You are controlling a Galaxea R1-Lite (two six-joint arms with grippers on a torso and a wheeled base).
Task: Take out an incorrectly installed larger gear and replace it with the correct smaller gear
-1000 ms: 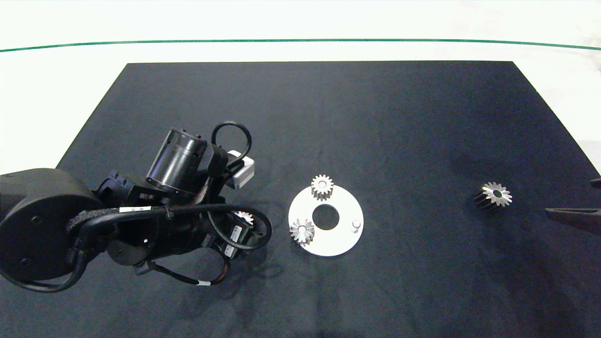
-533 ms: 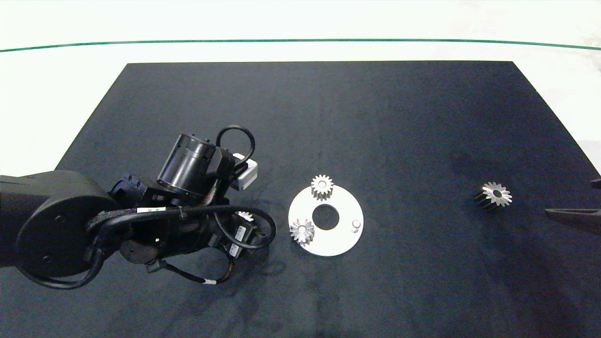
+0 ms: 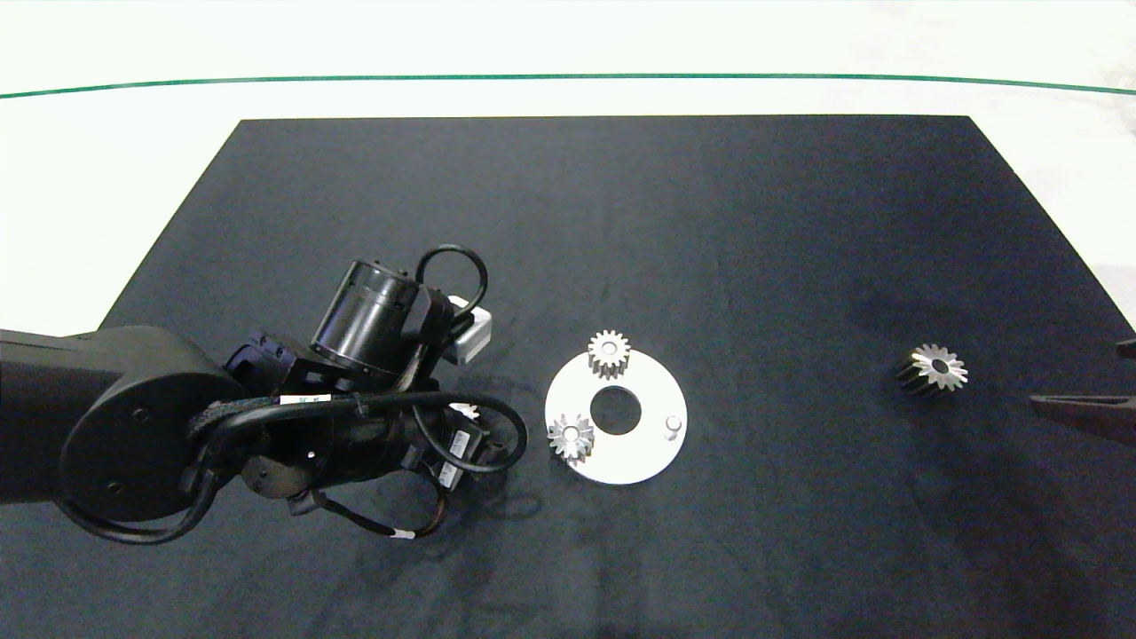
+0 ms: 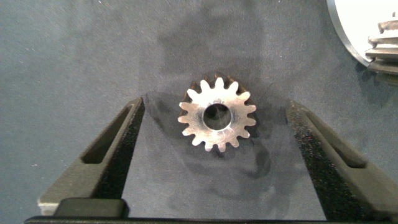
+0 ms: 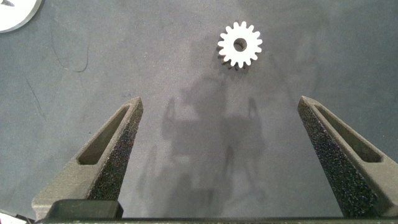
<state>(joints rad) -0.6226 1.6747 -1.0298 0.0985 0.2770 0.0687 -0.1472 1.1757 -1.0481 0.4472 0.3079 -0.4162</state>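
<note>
Smaller gear (image 4: pixel 217 123) is the piece in hand right now: it lies flat on the dark mat (image 3: pixel 621 222), left of the white disc (image 3: pixel 645 453), and in the left wrist view it sits between the two spread fingers of the left end effector (image 4: pixel 217 155), touched by neither. Over the last second the left arm has shifted toward the disc and a little nearer the camera, so that from overhead its cables now cover all but a sliver of this gear (image 3: pixel 462 411); the gear itself does not appear to have moved. My reading is that the arm has finished lining up and the next thing needed is a descent and a squeeze across the teeth, which are short and blunt and may let the gear slip or tilt if the fingers close off-centre. On the disc, two small silver gears are seated, one at the far edge (image 3: pixel 609 352) and one at the near left (image 3: pixel 571 437), while the peg (image 3: pixel 674 426) on the right side stands bare, so the wrong gear is already off. That larger gear (image 3: pixel 932 369) lies well apart on the mat to the right, standing flat on its face with its dark grooved flank showing. Beyond it the right end effector (image 5: pixel 230 155) waits at the right edge of the tabletop, its fingers wide apart and empty, unchanged.
</note>
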